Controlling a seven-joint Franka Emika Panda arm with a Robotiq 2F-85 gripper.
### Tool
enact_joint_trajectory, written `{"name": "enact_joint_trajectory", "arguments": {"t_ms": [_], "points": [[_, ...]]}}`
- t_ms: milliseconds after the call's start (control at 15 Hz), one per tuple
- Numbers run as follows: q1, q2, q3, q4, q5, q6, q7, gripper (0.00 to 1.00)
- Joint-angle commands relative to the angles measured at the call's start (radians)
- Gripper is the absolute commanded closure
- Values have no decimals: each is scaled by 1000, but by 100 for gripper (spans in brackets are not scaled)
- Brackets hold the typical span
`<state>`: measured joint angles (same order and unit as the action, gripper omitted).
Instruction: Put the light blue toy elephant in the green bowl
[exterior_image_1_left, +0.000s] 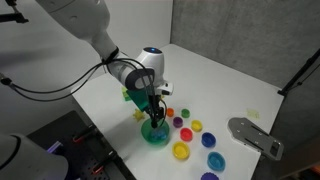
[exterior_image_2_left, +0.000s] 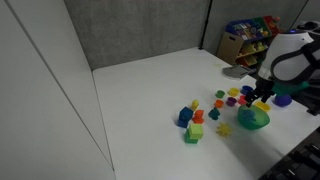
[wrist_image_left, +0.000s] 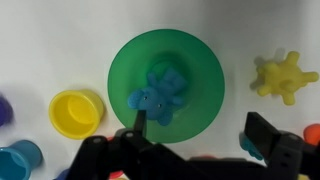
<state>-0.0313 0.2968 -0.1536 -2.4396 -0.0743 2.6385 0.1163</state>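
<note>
Hovering: my pincer hangs right over the green bowl, and my dark fingers enter from the lower edge of the wrist view
Pincer state: released, with the two fingers spread wide and nothing between them
Elephant: the light blue toy elephant lies inside the green bowl near the middle of its floor, clear of both my fingers
Elephant's look: a blue, lumpy, rounded figure, far smaller than the bowl; its finer details are too blurred to tell
Bowl's look: round, bright green, smooth plastic with a thin rim
Table: the table is white, flat and matt
To one side: a small round yellow bowl of smooth plastic sits just beside the green bowl, not touching it; a blue bowl is cut off by the corner of the wrist view
To the other side: a yellow spiky toy with blunt knobs lies near the green bowl, apart from it
Farther off: in an exterior view, a cluster of coloured blocks stands well apart from the bowl; in an exterior view, a grey flat piece lies on the table
In the way: in both exterior views my wrist and pincer leave part of the bowl's inside in sight, so the elephant shows there as well as in the wrist view
</note>
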Motion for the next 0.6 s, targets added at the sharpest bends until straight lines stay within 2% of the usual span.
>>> {"name": "enact_joint_trajectory", "arguments": {"t_ms": [0, 267, 533], "points": [[7, -87, 32, 51, 36, -210, 30, 0], [9, -186, 74, 114, 75, -397, 11, 0], [11, -297, 104, 153, 92, -527, -28, 0]]}}
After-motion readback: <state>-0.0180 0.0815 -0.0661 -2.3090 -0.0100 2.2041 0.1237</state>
